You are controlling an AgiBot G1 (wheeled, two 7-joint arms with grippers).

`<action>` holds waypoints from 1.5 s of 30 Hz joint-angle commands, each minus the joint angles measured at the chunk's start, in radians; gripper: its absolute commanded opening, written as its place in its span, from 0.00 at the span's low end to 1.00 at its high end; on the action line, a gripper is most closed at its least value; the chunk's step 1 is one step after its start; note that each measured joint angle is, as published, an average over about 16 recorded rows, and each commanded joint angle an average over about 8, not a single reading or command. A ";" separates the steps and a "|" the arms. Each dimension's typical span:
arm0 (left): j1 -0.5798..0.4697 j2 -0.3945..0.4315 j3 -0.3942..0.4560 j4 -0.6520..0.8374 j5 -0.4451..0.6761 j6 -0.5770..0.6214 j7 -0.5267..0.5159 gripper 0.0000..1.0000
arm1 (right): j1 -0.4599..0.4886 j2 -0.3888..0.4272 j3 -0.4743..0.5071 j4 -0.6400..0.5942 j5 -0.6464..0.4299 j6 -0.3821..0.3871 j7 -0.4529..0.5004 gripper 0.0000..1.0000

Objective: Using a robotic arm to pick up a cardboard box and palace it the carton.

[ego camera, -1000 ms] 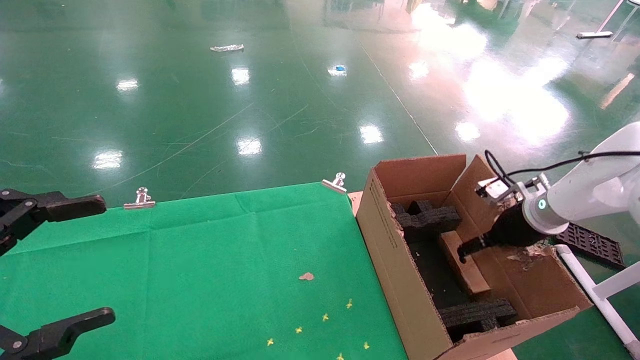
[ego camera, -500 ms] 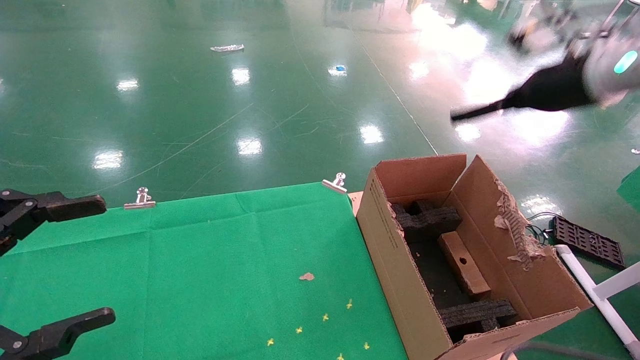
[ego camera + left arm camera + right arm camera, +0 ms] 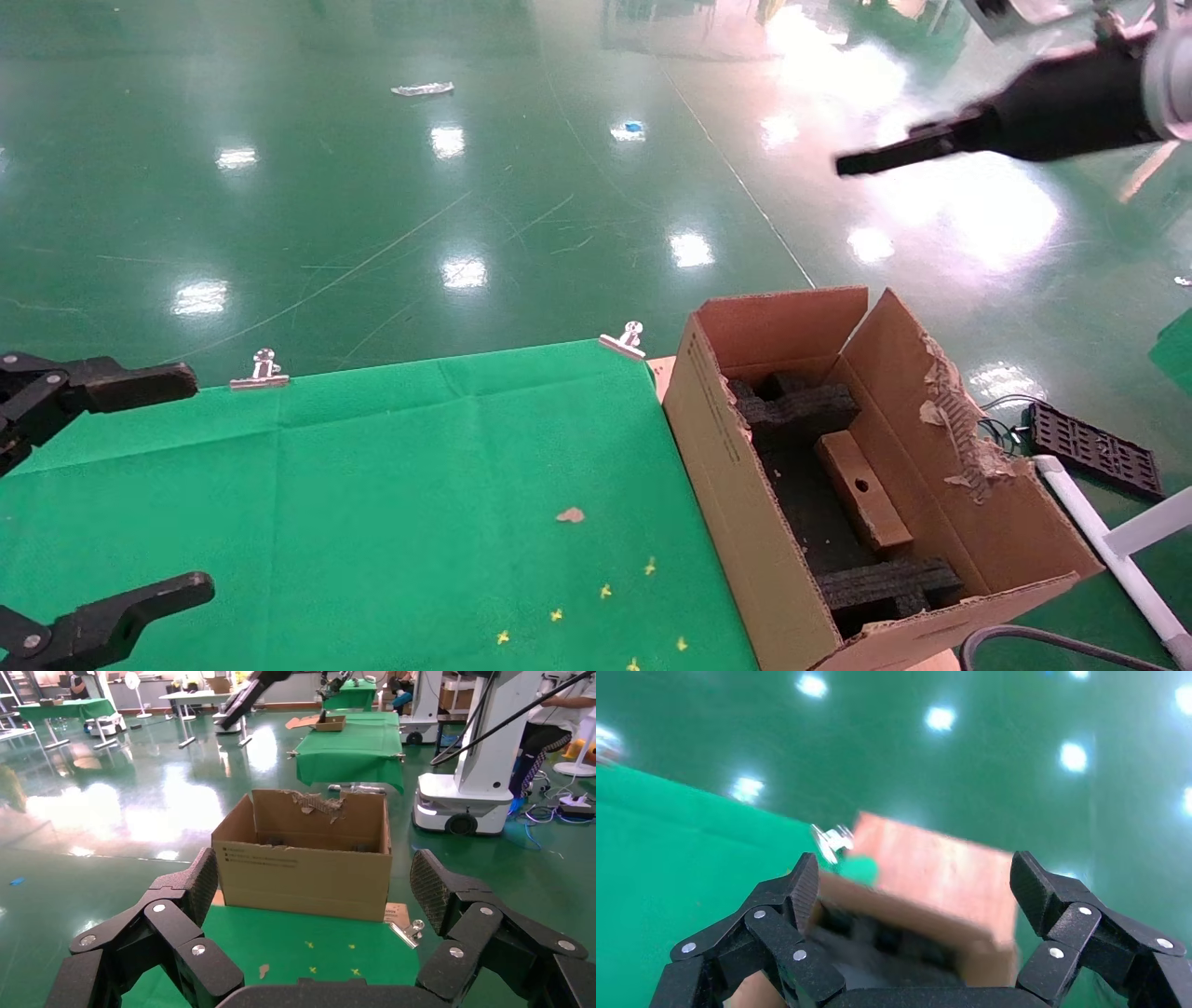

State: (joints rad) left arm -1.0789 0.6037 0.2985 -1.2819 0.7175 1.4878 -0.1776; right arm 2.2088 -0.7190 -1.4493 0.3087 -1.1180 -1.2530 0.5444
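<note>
The right gripper point(image 3: 852, 165) is high in the upper right of the head view, well above the carton point(image 3: 745, 485) and clear of it. Its own wrist view shows the fingers point(image 3: 796, 888) spread wide with nothing between them, and the carton blurred below.

The carton stands at the lower right of the head view, just beside the right edge of the green cloth point(image 3: 372, 503). Its flaps are upright; the right one is torn along its top edge. Inside, the box point(image 3: 864, 489) lies flat on the dark floor of the carton, right of centre, its round hole facing up. One black foam insert point(image 3: 792, 405) sits at the far end, another point(image 3: 885, 585) at the near end, and the box runs lengthwise between them.

The left gripper point(image 3: 309, 903) is at the left edge of the head view, over the cloth, its fingers point(image 3: 140, 377) wide apart and empty. Its wrist view looks across the cloth at the carton's printed side point(image 3: 302, 871).

Two metal clips point(image 3: 261, 371) hold the cloth's far edge. A small brown scrap point(image 3: 570, 514) lies on the cloth near the carton.
</note>
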 commanded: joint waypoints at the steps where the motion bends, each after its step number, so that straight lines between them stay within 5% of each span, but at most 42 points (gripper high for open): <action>1: 0.000 0.000 0.000 0.000 0.000 0.000 0.000 1.00 | -0.024 0.003 0.026 0.023 0.009 -0.006 -0.008 1.00; 45: -0.001 -0.001 0.002 0.001 -0.002 -0.001 0.001 1.00 | -0.916 0.087 0.945 0.789 0.313 -0.196 -0.288 1.00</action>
State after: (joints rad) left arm -1.0797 0.6029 0.3009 -1.2814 0.7160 1.4872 -0.1763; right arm 1.2920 -0.6317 -0.5035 1.0976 -0.8047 -1.4493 0.2559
